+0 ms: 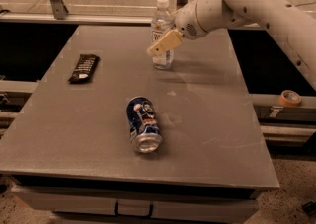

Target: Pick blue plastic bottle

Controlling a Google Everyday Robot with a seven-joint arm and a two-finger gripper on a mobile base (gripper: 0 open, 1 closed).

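The blue plastic bottle (161, 19) is a clear bottle with a white cap and a white label. It stands upright at the far middle of the grey table (207, 119). My gripper (161, 45), tan at its tip, reaches in from the upper right on a white arm. It sits right at the bottle's lower half and overlaps its front. The bottle rests on the table.
A blue soda can (144, 123) lies on its side at the table's middle front. A dark snack bar (83, 67) lies at the left. A roll of tape (289, 97) sits on a ledge to the right. A rail runs behind the table.
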